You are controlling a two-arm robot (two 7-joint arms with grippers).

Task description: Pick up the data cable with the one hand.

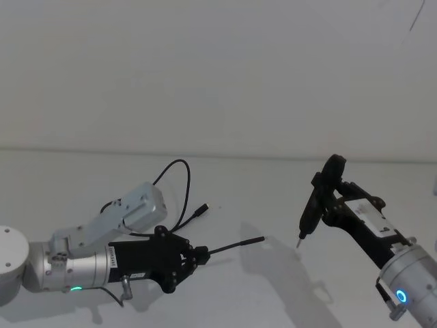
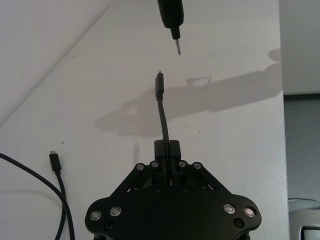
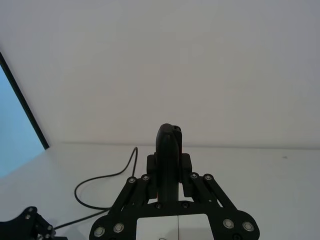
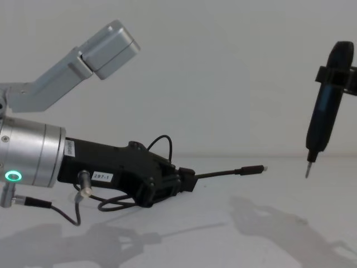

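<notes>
The data cable (image 1: pixel 235 244) is long, thin and black. My left gripper (image 1: pixel 202 255) is shut on it a short way behind one plug, lifted off the white table. That plug (image 4: pixel 254 169) sticks out level past the fingertips (image 2: pixel 166 147) toward the right arm. The rest of the cable loops back over the table (image 1: pixel 186 179), and its other plug (image 2: pixel 54 161) lies flat on the surface. My right gripper (image 1: pixel 328 195) is shut on a black pen-like tool (image 4: pixel 322 120) with its metal tip pointing down, a short gap from the held plug (image 2: pixel 159 85).
The white table (image 1: pixel 273 294) runs back to a plain white wall. Its edge (image 2: pixel 282 150) shows past the right arm. Shadows of both arms fall on the surface. A thin wire (image 4: pixel 50 206) hangs under the left wrist.
</notes>
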